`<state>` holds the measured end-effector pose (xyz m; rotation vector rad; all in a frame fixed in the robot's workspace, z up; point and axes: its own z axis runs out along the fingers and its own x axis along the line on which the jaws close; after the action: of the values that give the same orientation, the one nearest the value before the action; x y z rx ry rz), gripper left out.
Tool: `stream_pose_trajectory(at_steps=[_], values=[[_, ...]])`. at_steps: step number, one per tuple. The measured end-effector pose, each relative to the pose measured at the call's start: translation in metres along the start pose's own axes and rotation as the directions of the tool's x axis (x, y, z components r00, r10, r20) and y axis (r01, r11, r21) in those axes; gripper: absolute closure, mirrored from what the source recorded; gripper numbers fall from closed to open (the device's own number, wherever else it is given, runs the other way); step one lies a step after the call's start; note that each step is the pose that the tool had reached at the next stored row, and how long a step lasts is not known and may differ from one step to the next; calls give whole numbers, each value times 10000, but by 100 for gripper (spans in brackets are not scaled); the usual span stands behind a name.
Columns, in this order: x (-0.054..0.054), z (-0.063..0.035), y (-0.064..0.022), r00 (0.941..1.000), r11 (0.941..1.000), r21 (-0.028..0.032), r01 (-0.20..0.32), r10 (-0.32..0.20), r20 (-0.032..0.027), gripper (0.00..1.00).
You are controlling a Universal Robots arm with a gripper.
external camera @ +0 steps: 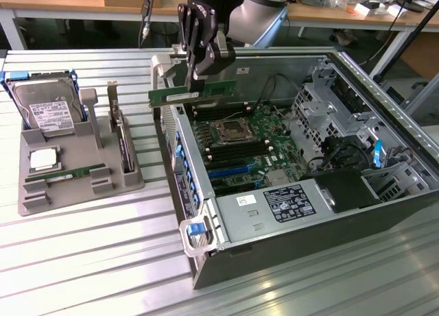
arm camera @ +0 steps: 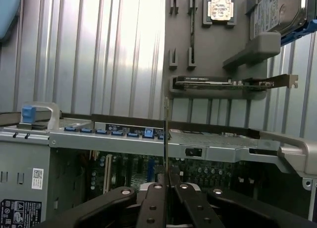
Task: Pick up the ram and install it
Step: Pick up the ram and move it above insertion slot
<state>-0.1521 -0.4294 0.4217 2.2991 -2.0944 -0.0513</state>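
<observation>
At the exterior view's left, a gray tray (external camera: 41,196) carries a hard drive (external camera: 48,110). Toward the centre, the gripper (external camera: 199,75) is closed narrowly on the ram (external camera: 171,95), pinching its upper edge. The ram hangs level in the air over the left end of the open computer case (external camera: 309,244), clear above the motherboard (external camera: 240,141).

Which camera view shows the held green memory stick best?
The exterior view: the long, thin green ram stick shows its flat face and whitish label, gripped in the black tool. The wrist view shows it edge-on, a thin line.
</observation>
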Motion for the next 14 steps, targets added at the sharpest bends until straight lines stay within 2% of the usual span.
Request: stream_pose_trajectory(at_steps=[9, 14], values=[[8, -4, -93, 10000, 10000, -1, 0, 0, -7, 88], [17, -8, -185, 10000, 10000, -1, 0, 0, -14, 88]])
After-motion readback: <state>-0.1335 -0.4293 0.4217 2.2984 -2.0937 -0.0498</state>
